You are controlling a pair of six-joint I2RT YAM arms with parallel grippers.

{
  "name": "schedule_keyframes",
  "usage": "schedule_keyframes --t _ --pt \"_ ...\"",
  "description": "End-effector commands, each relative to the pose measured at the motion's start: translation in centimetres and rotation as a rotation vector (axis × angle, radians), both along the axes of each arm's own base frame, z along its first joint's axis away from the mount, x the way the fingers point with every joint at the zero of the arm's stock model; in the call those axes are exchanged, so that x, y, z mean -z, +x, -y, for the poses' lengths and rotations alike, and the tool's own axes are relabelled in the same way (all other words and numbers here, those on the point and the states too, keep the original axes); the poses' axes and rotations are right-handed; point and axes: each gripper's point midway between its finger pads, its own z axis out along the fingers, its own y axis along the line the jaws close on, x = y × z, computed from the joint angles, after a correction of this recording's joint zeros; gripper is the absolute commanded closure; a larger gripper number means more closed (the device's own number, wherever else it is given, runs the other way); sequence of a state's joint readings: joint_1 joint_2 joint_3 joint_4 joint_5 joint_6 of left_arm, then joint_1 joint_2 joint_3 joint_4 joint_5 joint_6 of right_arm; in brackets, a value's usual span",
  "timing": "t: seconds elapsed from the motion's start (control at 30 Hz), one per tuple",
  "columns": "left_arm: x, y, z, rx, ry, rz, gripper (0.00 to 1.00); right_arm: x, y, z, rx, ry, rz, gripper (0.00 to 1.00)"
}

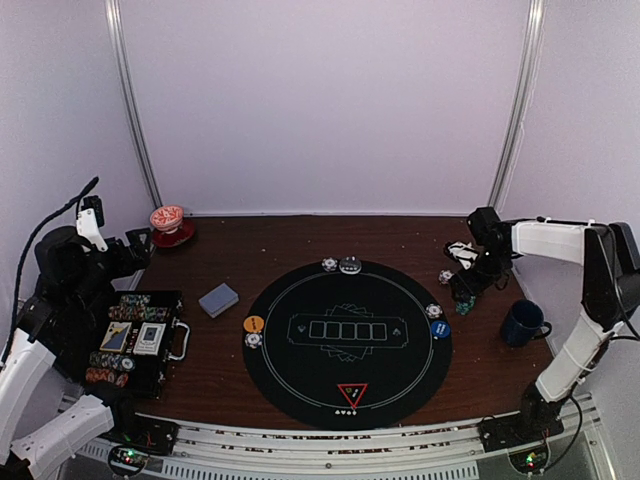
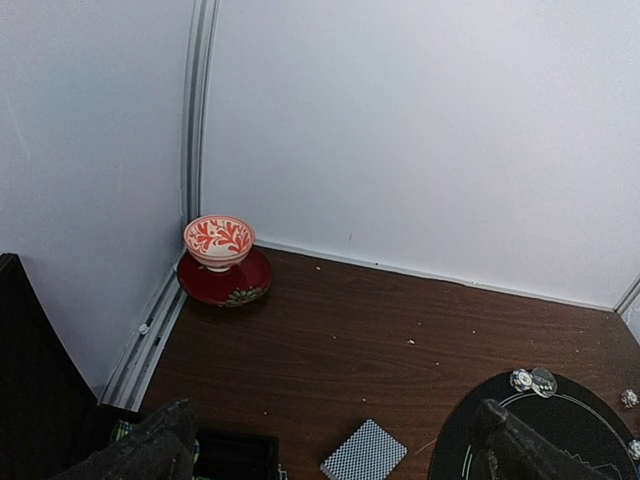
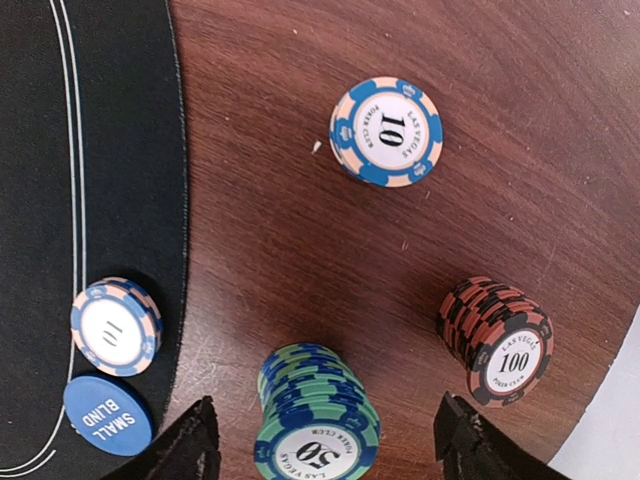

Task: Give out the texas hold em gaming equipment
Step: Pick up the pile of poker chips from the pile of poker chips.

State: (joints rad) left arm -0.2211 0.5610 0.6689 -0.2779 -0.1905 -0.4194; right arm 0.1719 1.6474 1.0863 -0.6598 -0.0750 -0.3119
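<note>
1. Right gripper: jaws fairly wide, straddling the green 50-chip stack with a gap on each side, touching nothing.
2. That stack stands on the table near its right edge, just off the black mat, beside a red 100-chip stack.
3. Left gripper: jaws wide, empty, above the table's left side.

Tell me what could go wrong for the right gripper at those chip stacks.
The right gripper straddles the green 50 stack; a squeeze might catch only some chips and spill the rest. One finger is near the red 100 stack and may knock it. The other finger is near the blue small blind button and could nudge it.
</note>
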Motion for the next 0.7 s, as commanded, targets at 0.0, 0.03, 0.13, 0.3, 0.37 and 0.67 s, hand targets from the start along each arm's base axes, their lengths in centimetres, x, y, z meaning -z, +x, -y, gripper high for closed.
schedule_keyframes --t 0.0,0.03,0.13,0.3,0.37,0.67 --pt "-1.3 0.1 0.1 0.008 -0.019 0.056 0.02 0.7 0.0 0.8 0.016 -0.008 -0.013 0.27" --pt "-1.3 0.0 0.0 0.003 -0.019 0.058 0.02 0.7 0.0 0.8 0.014 -0.009 -0.014 0.28" --pt "-1.3 0.0 -0.1 -0.002 -0.018 0.058 0.02 0.9 -0.2 0.9 0.015 -0.007 -0.024 0.29" --pt "-1.3 0.1 -0.1 -0.004 -0.015 0.055 0.02 1.3 -0.5 0.9 0.008 -0.004 -0.04 0.36" --pt "-1.2 0.1 -0.2 -0.005 -0.015 0.054 0.02 1.5 -0.7 0.8 -0.006 0.001 -0.056 0.38" --pt "-1.3 0.1 -0.2 -0.004 -0.015 0.056 0.02 1.4 -1.1 0.6 -0.021 0.011 -0.064 0.42"
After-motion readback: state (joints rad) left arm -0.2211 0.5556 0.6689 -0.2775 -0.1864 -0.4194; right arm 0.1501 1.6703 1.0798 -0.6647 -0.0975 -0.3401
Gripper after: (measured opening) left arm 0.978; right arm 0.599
